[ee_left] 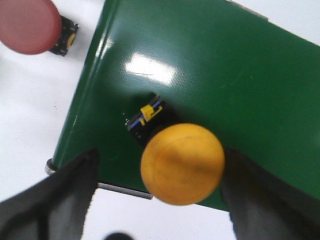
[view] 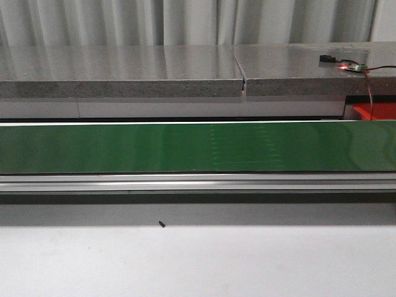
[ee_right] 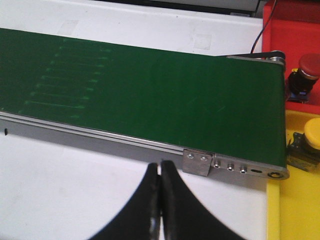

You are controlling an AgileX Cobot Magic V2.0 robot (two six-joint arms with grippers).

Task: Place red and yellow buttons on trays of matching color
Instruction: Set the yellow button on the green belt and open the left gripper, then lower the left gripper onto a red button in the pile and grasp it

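Between left pincer (ee_left: 157, 200) fingers: yellow button (ee_left: 181, 164) | beside belt (ee_left: 225, 90): red button (ee_left: 27, 24)

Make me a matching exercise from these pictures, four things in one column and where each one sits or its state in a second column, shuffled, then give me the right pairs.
Things:
1. Yellow button in the left wrist view
2. Red button in the right wrist view
3. Right gripper
4. Left gripper

Places or states:
A. On the red tray
B. Jaws shut, holding nothing
C. On the green belt
D. Jaws open on either side of a button

Pairs: 1-C, 2-A, 3-B, 4-D
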